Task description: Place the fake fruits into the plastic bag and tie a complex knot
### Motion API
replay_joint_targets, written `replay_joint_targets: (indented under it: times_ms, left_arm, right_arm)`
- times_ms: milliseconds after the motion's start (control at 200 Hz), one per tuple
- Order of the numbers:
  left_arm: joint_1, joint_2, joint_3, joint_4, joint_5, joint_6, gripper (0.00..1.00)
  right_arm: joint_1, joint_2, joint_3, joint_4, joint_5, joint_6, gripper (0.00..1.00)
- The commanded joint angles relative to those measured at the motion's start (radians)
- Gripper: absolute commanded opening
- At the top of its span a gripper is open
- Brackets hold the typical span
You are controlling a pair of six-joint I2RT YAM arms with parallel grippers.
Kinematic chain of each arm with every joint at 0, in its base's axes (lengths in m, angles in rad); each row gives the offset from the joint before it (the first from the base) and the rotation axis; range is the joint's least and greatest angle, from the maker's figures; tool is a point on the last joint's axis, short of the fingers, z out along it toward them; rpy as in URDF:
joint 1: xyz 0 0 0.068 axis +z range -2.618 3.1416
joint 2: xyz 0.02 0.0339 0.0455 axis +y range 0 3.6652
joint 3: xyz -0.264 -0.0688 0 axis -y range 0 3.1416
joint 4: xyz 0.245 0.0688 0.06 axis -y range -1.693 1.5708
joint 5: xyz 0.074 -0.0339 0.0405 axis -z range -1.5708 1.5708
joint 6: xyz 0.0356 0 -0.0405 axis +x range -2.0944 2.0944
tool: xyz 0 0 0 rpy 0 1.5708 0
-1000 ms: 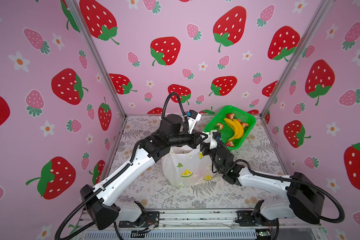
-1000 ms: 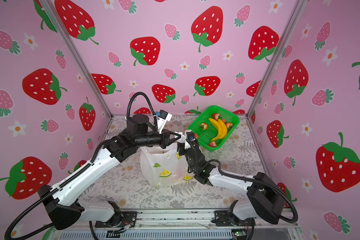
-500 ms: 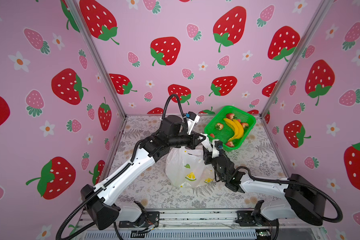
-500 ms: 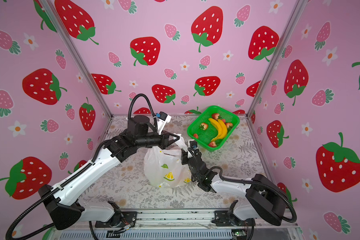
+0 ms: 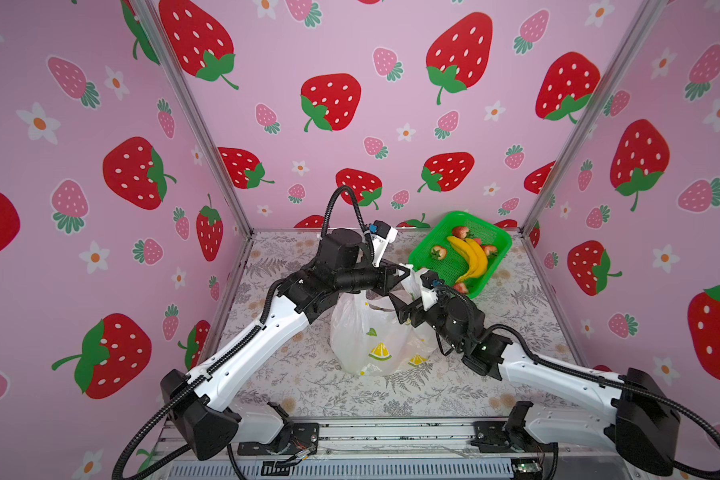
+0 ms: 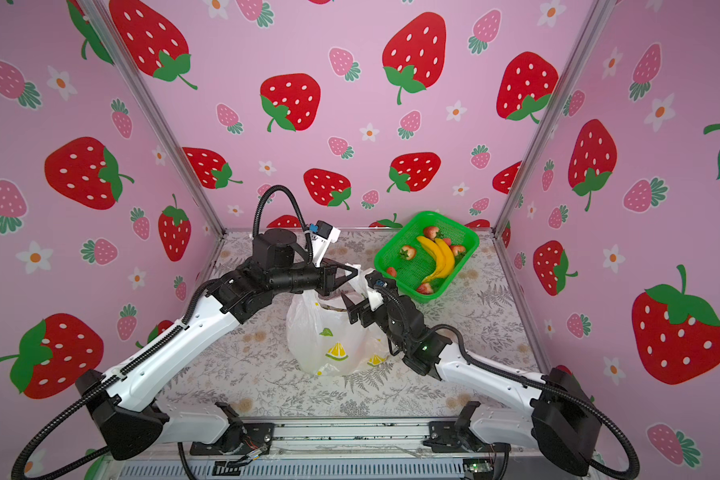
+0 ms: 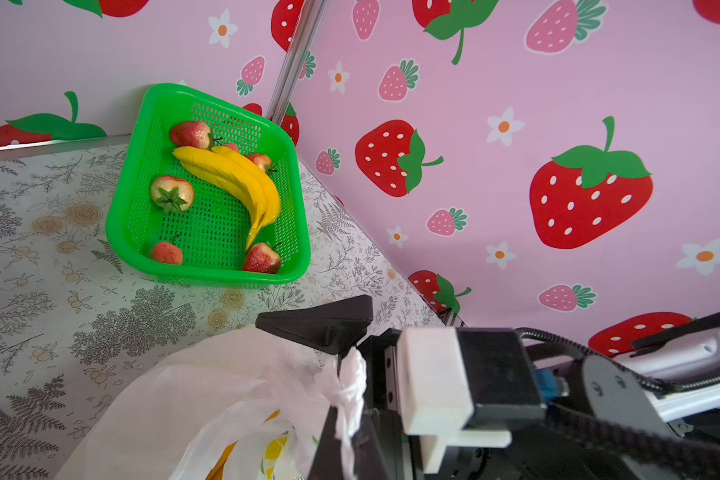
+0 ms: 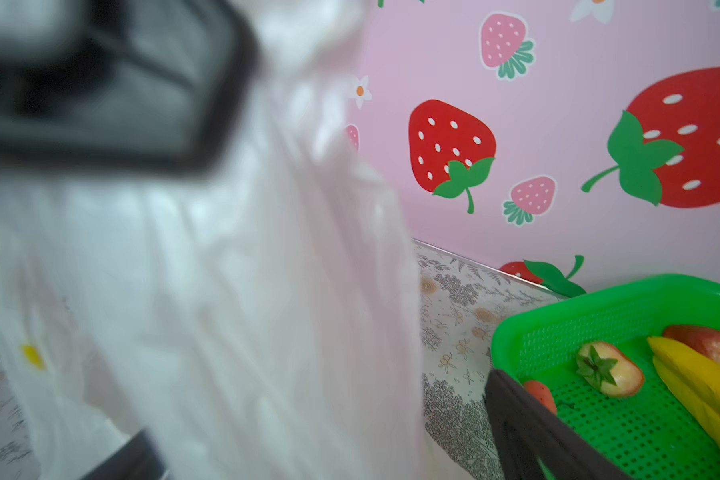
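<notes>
Strawberry-papered walls enclose a floral table where the plastic bag stands beside the green basket, its handle pinched in the left gripper while the right gripper gapes empty at the mouth; the right gripper likely needs to grasp the bag next, to tie it.

A plastic bag stands upright near the middle of the table in both top views, with some fruit inside it. Behind it and to the right, in the far right corner, sits a mesh basket — well apart from the bag. In the basket lie two bananas side by side, with strawberries scattered around them. The left gripper reaches in from the left, above the bag's far upper edge, with bag plastic bunched at its fingers. The right gripper comes from the right and sits at the bag's top — between bag and basket.
</notes>
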Motion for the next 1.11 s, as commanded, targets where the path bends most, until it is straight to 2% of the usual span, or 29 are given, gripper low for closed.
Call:
replay_joint_targets:
  times_ms: [0, 190, 360, 420, 590, 760, 836, 966, 1061, 1091, 1101]
  left_arm:
    - [0.005, -0.021, 0.016, 0.024, 0.010, 0.011, 0.00]
    - [0.005, -0.026, 0.014, 0.025, 0.012, 0.009, 0.00]
    - [0.005, -0.029, 0.016, 0.027, 0.019, 0.007, 0.00]
    - [0.006, -0.029, 0.016, 0.026, 0.020, 0.007, 0.00]
    - [0.006, -0.034, 0.014, 0.027, 0.022, 0.010, 0.00]
    - [0.006, -0.034, 0.015, 0.025, 0.023, 0.010, 0.00]
    - [0.006, -0.034, 0.015, 0.025, 0.023, 0.013, 0.00]
    - [0.006, -0.033, 0.016, 0.024, 0.022, 0.014, 0.00]
    - [0.006, -0.037, 0.014, 0.030, 0.023, 0.017, 0.00]
    - [0.006, -0.039, 0.014, 0.030, 0.023, 0.020, 0.04]
    - [0.006, -0.040, 0.015, 0.029, 0.023, 0.023, 0.09]
  right_arm:
    - [-0.036, -0.043, 0.049, -0.128, -0.189, -0.089, 1.00]
    - [-0.174, -0.108, 0.065, -0.237, -0.501, -0.175, 1.00]
    - [-0.336, -0.087, 0.073, -0.243, -0.862, -0.236, 0.99]
    - [-0.364, -0.050, 0.095, -0.243, -0.943, -0.253, 0.95]
    - [-0.413, 0.063, 0.159, -0.243, -1.120, -0.284, 0.73]
    - [-0.441, 0.124, 0.188, -0.223, -1.217, -0.292, 0.52]
    - [-0.449, 0.143, 0.193, -0.219, -1.247, -0.291, 0.37]
    - [-0.453, 0.153, 0.183, -0.205, -1.255, -0.276, 0.13]
    - [-0.455, 0.142, 0.156, -0.163, -1.219, -0.244, 0.04]
    - [-0.457, 0.138, 0.146, -0.148, -1.207, -0.233, 0.03]
    - [-0.458, 0.135, 0.141, -0.145, -1.204, -0.231, 0.03]
